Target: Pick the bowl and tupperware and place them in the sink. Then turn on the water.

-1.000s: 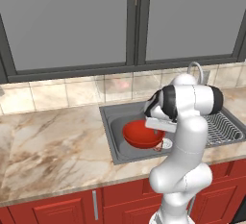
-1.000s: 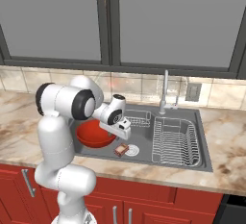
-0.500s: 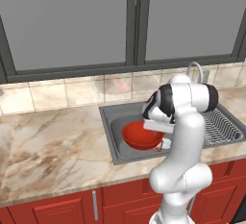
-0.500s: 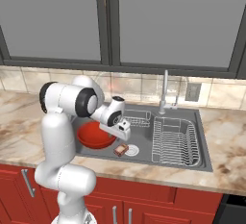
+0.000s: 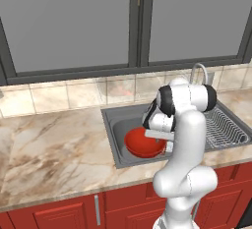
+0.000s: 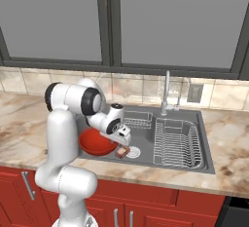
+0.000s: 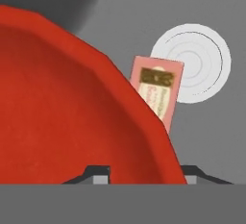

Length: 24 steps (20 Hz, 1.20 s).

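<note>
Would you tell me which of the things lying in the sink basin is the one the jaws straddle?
The red bowl: its rim runs between the jaws, while the small pink tupperware and the white round drain lie beyond it.

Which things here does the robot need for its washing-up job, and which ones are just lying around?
Needed for the job:
- wide glossy red round bowl, in the basin
- small pink and brown tupperware, beside the bowl
- grey metal sink
- curved chrome faucet

Just lying about:
- round white drain piece
- wire dish rack
</note>
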### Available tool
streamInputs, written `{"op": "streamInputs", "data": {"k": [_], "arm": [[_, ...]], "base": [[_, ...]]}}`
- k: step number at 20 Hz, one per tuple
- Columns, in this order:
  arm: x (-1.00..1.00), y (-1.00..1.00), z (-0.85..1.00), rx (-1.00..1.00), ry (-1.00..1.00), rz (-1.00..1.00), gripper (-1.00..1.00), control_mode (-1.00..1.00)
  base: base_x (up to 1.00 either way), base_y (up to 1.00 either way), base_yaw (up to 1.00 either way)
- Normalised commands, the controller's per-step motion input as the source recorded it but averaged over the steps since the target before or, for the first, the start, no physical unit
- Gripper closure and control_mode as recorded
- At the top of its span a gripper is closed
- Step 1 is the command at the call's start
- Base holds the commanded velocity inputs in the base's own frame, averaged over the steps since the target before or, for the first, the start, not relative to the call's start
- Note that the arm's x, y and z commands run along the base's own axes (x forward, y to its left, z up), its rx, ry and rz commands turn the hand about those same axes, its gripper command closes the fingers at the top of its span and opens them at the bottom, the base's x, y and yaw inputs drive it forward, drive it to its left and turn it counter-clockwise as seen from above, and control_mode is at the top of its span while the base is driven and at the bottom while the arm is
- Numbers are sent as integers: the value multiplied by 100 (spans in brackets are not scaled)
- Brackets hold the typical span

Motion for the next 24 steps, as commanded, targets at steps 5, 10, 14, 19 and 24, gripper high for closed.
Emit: {"op": "streamInputs", "data": {"k": [5, 10, 14, 19, 24], "arm": [[14, 20, -28, -5, 0, 0, 100, -100], [25, 12, -9, -2, 0, 0, 100, -100], [16, 11, -5, -2, 0, 0, 100, -100], [1, 7, -5, -1, 0, 0, 100, -100], [18, 9, -39, -6, 0, 0, 100, -100]], "base": [[0, 0, 0], [0, 0, 0], [0, 0, 0], [0, 0, 0], [0, 0, 0]]}}
